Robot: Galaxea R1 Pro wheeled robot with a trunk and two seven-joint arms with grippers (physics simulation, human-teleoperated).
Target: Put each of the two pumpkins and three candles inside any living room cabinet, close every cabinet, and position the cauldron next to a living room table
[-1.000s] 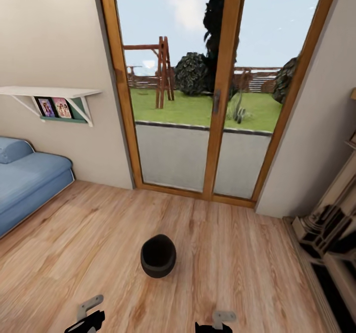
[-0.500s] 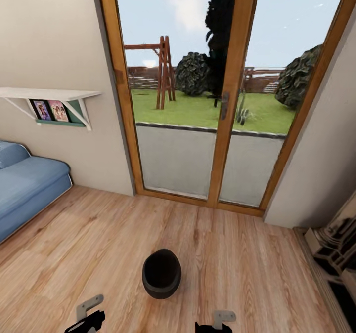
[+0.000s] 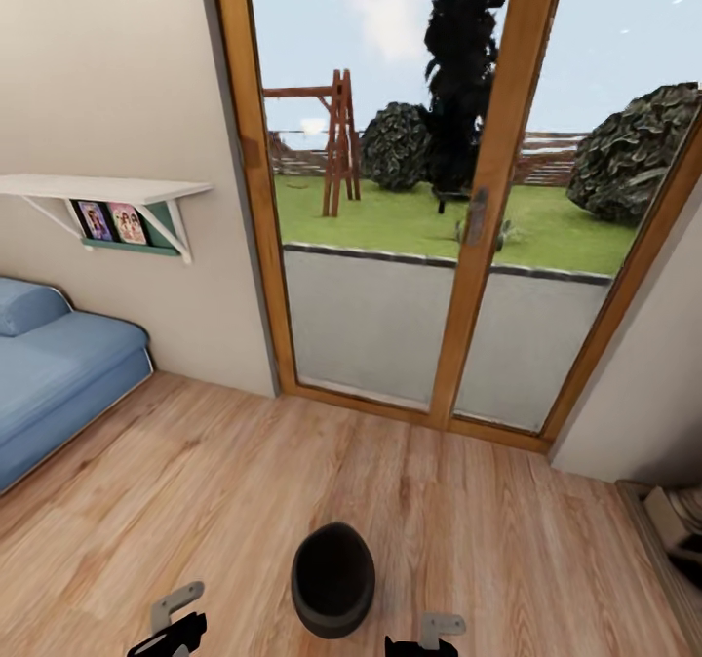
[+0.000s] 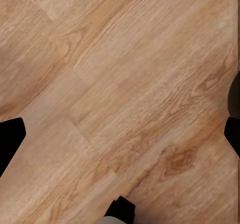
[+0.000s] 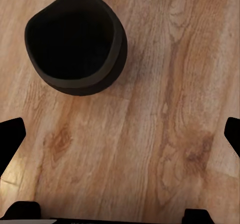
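The cauldron, a round black pot with its mouth open upward, stands on the wood floor just ahead of me, between my two arms. In the right wrist view the cauldron sits a short way beyond my right gripper, whose dark fingertips stand wide apart with nothing between them. My left gripper is also open, over bare floor, and the pot's rim shows at that picture's edge. Low in the head view are the left gripper and the right gripper. The pumpkins, candles and cabinet are out of view.
A glazed double door with an orange wood frame fills the wall ahead. A blue sofa stands at the left under a white wall shelf with photos. A pale carved piece pokes in at the right edge.
The whole view has shifted, so the camera has moved nearer the door. The cauldron sits lower and closer in the picture. Most of the pale piece at the right has slid out of frame.
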